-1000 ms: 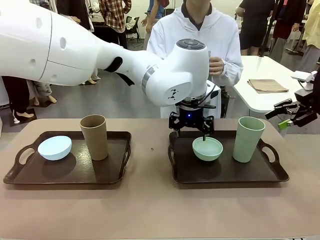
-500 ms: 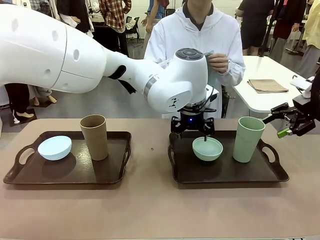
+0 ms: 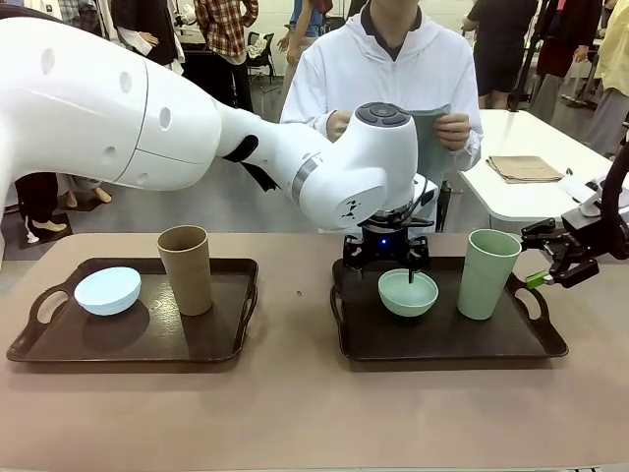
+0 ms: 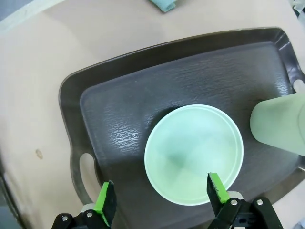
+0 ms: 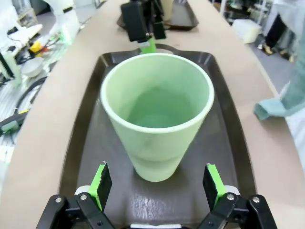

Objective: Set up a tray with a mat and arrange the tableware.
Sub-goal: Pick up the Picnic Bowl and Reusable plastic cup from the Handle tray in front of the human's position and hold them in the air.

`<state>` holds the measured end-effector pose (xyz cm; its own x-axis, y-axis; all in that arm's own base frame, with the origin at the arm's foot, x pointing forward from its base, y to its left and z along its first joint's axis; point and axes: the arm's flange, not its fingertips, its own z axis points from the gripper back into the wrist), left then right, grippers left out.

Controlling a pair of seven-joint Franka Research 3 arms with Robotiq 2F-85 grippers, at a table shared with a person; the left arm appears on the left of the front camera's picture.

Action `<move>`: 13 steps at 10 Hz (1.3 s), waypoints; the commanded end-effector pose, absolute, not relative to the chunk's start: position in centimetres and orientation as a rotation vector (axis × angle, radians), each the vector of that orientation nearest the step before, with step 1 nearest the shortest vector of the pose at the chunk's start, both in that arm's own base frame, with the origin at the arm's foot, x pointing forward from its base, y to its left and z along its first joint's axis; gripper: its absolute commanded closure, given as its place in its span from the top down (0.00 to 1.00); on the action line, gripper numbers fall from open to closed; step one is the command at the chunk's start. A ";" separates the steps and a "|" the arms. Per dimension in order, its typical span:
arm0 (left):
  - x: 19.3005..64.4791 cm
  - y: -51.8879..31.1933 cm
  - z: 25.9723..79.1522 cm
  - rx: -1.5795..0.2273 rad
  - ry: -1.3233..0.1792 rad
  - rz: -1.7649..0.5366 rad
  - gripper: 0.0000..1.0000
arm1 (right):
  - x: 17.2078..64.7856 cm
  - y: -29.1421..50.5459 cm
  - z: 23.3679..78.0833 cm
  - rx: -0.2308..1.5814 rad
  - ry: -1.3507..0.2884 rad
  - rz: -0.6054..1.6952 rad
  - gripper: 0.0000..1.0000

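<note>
Now my left gripper (image 4: 160, 194) unclenched above the mint green bowl (image 4: 193, 152), my right gripper (image 5: 156, 183) likewise, pale green cup (image 5: 157, 114) just ahead.

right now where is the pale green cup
In the front view the pale green cup stands upright on the right-hand tray, just right of the mint green bowl.

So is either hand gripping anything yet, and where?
Nothing is held. The left hand is open at the green bowl's rim; the right hand is open with the green cup ahead of it.
</note>
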<state>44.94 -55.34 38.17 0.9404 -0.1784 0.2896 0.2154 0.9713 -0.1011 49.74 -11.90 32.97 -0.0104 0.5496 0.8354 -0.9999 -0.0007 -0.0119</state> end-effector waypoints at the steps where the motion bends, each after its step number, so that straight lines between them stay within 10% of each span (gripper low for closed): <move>1: 44.9 -54.9 38.0 -0.152 -0.268 -0.229 1.00 | 49.6 -10.5 32.0 0.675 -0.854 1.408 1.00; 13: 48.5 -54.4 35.4 -0.135 -0.237 -0.171 1.00 | 48.7 -5.1 29.6 0.713 -0.748 1.425 1.00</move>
<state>48.05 -53.93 35.17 0.9572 -0.1403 0.2532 0.1695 0.9807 -0.0970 49.18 -5.67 29.56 -0.0137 0.5729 0.8195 -0.9999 -0.0057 -0.0128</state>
